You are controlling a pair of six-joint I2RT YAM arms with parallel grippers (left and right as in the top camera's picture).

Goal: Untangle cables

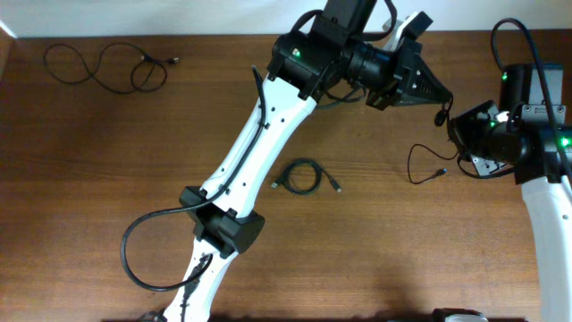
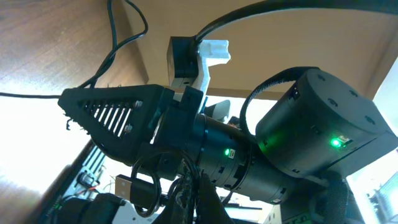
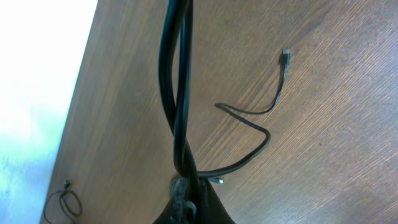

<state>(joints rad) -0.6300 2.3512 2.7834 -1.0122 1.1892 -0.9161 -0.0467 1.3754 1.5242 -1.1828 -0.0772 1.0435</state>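
The right claw (image 1: 447,118) is shut tight on a thin black cable with a small plug at its tip (image 3: 268,138). It hangs in the air near the right edge of the brown wooden worktop (image 1: 375,250). From this claw the cable drops to the wood and bends toward the near edge, and its plug end lies loose there. The left claw (image 1: 438,92) is shut too, just beside the right one on its far side. Black loops sit by its fingers, but I cannot tell if it pinches them. Two black strands wound round each other (image 3: 180,146) run straight out from the right claw. I think the next pull has to go along that line to open the twist. A small knotted black coil of cable (image 1: 315,179) lies in the middle of the worktop, well to the left of both claws and just beside the long white left arm (image 1: 259,134). A thin black wavy cable (image 1: 161,61) lies by the far left corner, well apart from both claws.
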